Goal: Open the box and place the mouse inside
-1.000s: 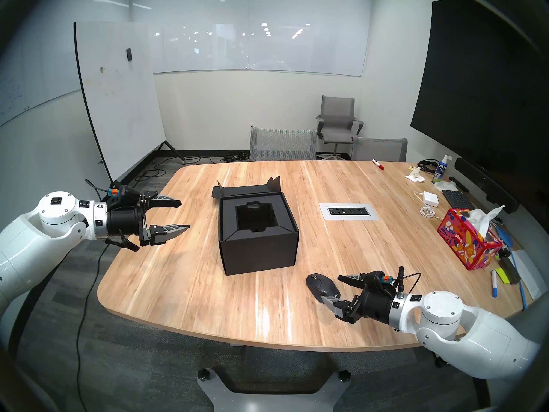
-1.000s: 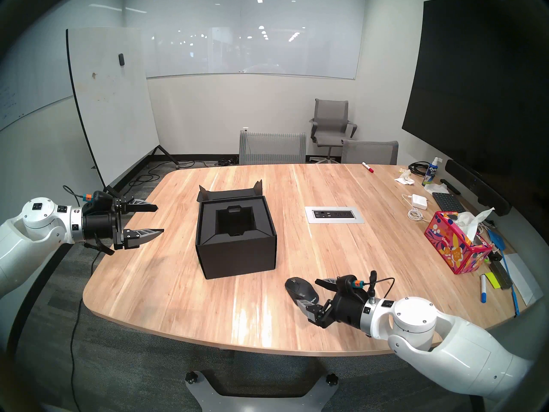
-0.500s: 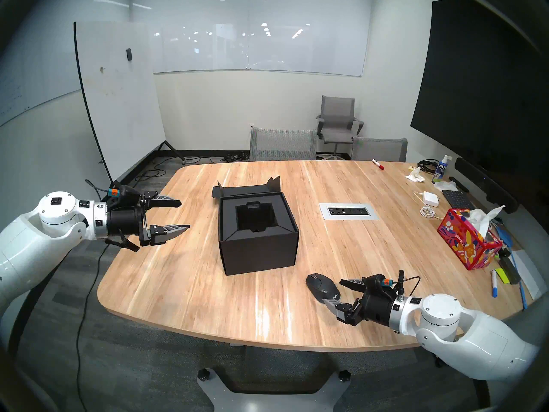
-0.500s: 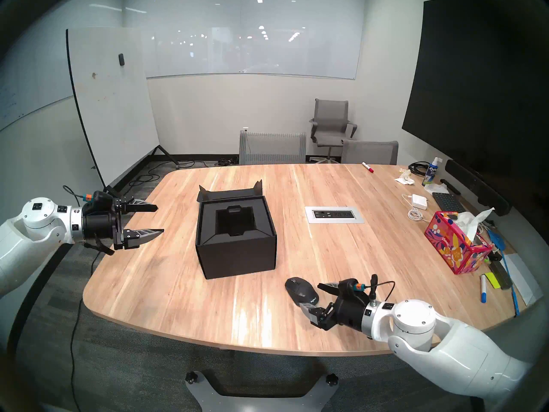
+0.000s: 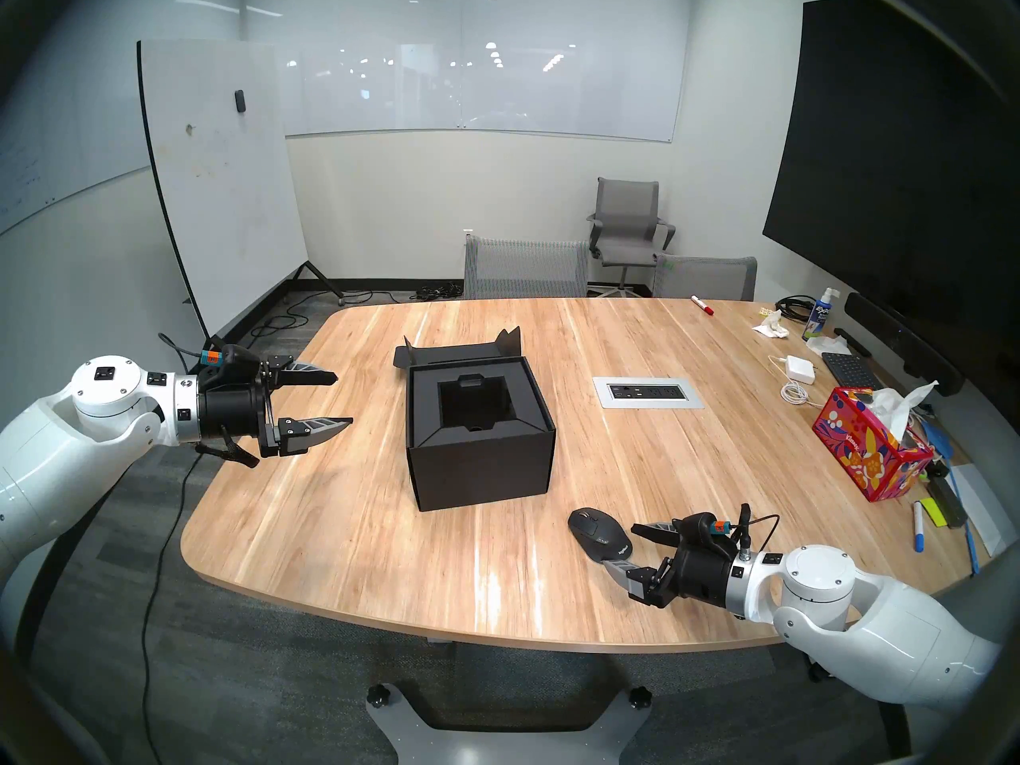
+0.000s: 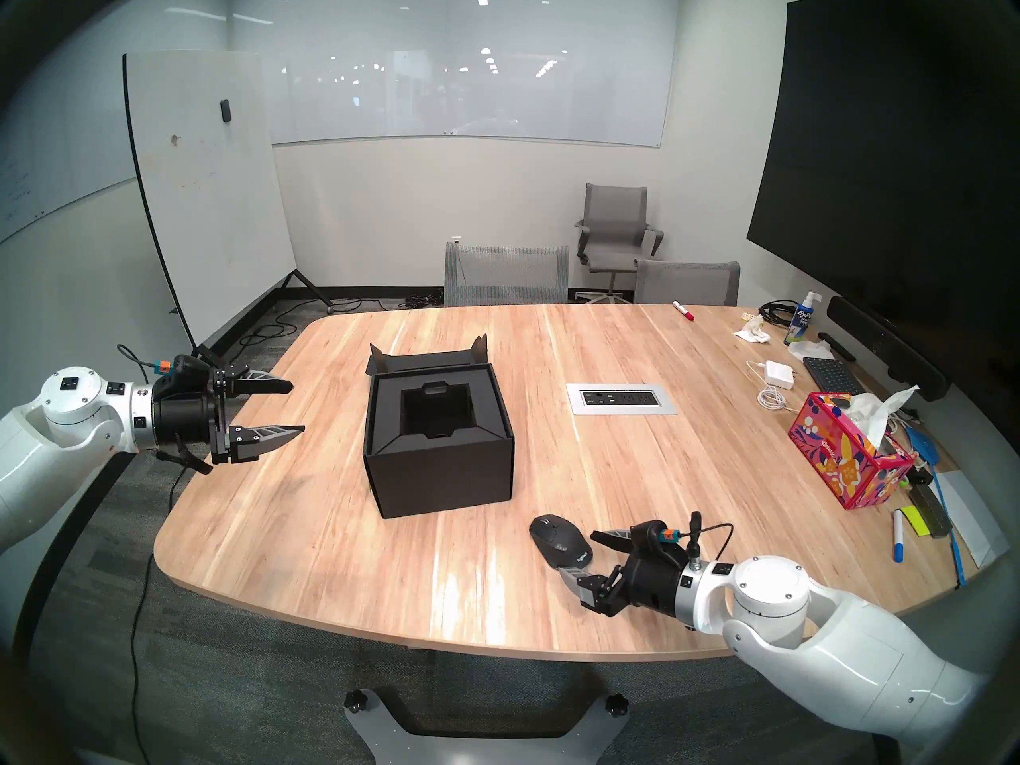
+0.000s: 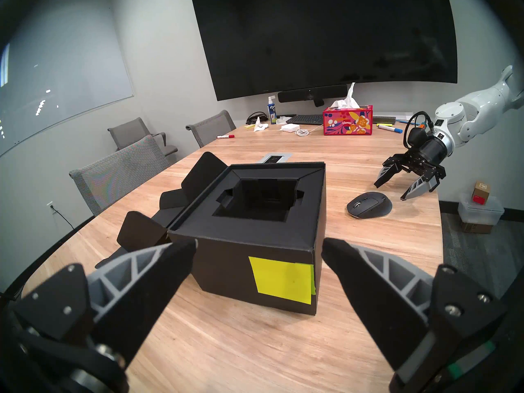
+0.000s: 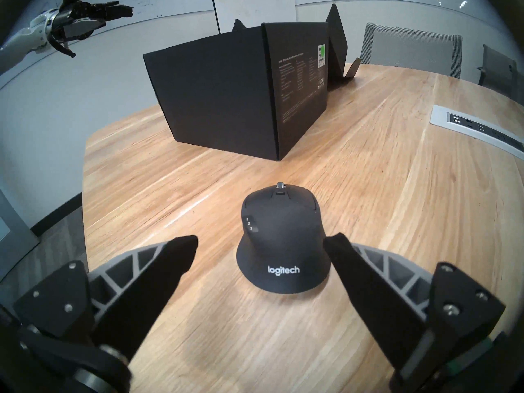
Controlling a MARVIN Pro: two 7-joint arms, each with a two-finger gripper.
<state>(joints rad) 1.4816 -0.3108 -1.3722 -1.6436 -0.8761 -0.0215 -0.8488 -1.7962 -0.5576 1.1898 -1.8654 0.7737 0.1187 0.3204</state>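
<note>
The box stands open near the middle of the wooden surface, its lid folded back flat on the far side with two side tabs sticking up. From the head views the bottom of the square recess is lost in black shadow, so what lies at its floor cannot be made out. The yellow sticky note on the box's left wall shows only in the left wrist view; the fine print on the right wall is too small to read in the right wrist view.

The mouse lies on the surface to the right of the box and nearer the robot, well apart from it, close to the near edge. The right gripper sits low just behind the mouse, fingers spread wide with a tip on either side of the mouse's rear, touching nothing; bare wood shows between the left finger and the mouse, while the right fingertip meets the mouse's edge in the right wrist view.

The left gripper hovers above the left edge of the surface, fingers wide and empty, with clear room between it and the box.

Clutter, including a red tissue box, crowds the far right edge.
</note>
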